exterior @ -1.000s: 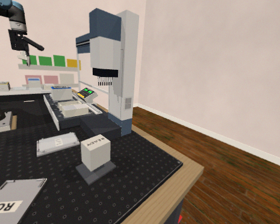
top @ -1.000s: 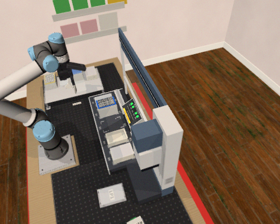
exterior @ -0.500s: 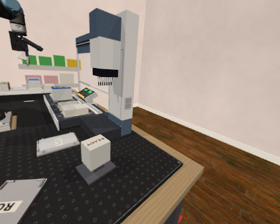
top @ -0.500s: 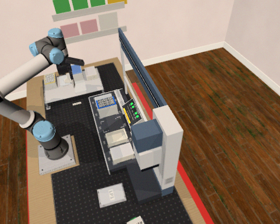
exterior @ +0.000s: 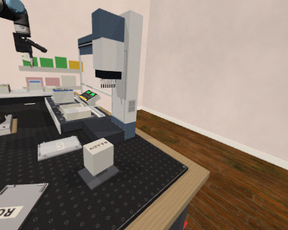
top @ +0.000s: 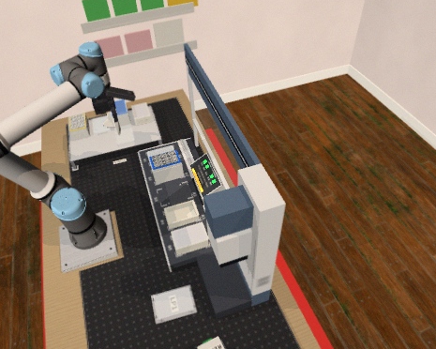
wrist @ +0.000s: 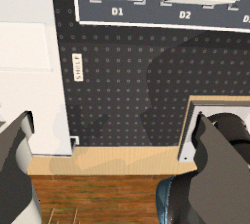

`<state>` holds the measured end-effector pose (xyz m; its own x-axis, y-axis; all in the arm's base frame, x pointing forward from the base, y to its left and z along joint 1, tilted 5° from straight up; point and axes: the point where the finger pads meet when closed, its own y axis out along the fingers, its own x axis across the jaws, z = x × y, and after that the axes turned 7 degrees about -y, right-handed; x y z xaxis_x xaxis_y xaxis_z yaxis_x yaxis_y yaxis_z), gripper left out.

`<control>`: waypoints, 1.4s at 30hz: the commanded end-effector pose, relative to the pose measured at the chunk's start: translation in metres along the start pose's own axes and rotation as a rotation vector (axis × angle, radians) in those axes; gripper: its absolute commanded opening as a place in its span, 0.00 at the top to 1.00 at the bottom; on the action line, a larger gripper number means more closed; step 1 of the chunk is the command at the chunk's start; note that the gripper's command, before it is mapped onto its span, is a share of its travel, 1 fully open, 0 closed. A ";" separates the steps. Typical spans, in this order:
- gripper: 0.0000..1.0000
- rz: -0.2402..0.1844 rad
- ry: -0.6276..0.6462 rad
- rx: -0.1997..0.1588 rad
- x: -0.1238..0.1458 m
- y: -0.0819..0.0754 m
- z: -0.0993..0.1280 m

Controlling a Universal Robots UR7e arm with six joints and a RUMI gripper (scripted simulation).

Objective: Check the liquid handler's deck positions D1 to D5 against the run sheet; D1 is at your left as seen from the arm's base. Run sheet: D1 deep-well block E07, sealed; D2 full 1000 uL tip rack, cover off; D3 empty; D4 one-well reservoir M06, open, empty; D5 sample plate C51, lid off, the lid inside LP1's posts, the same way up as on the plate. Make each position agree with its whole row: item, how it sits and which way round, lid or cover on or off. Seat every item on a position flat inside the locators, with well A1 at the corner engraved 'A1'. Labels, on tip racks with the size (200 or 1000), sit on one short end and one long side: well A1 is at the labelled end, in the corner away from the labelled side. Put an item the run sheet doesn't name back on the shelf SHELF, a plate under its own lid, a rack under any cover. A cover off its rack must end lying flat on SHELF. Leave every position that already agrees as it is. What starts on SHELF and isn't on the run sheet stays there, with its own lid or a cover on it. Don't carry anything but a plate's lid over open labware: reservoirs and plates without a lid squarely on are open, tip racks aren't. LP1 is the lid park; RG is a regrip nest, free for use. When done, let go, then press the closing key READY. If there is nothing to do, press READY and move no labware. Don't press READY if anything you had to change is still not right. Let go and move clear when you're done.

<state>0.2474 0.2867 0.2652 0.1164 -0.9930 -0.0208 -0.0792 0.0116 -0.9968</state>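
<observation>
My gripper [top: 111, 117] [exterior: 30, 58] [wrist: 115, 114] is open and empty, held high above the shelf SHELF [top: 102, 149] [exterior: 21, 94] [wrist: 16, 45]. On the shelf stand a yellow-banded tip rack [top: 78, 122] [exterior: 0, 88], a blue-topped item [top: 121, 107] [exterior: 35, 84], a flat white piece [top: 97, 127] and a white box [top: 141, 112]. The deck [top: 156, 210] carries a blue-framed tip rack [top: 165, 159] [exterior: 63, 94] near the shelf end, a bare spot, an open white reservoir [top: 182, 212] and a white plate [top: 189, 238] [exterior: 75, 110]. In the wrist view the D1 label [wrist: 117, 11] has nothing above it.
The liquid handler's tower [top: 262, 220] [exterior: 120, 64] and rail stand behind the deck. The lid park LP1 [top: 173, 303] [exterior: 59, 146], the READY key [exterior: 98, 155] [top: 212, 343] and the regrip nest RG [exterior: 12, 206] lie at the near end. The arm's base [top: 81, 231] [wrist: 226, 135] is beside the deck.
</observation>
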 end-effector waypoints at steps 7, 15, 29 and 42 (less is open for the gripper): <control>0.18 0.000 0.001 0.004 0.006 -0.001 0.061; 0.18 0.000 0.001 0.004 0.009 -0.001 0.091; 0.18 0.000 0.001 0.004 0.016 -0.001 0.151; 0.18 0.001 -0.002 0.005 0.015 -0.002 0.154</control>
<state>0.4002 0.2890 0.2517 0.1154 -0.9931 -0.0204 -0.0824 0.0109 -0.9965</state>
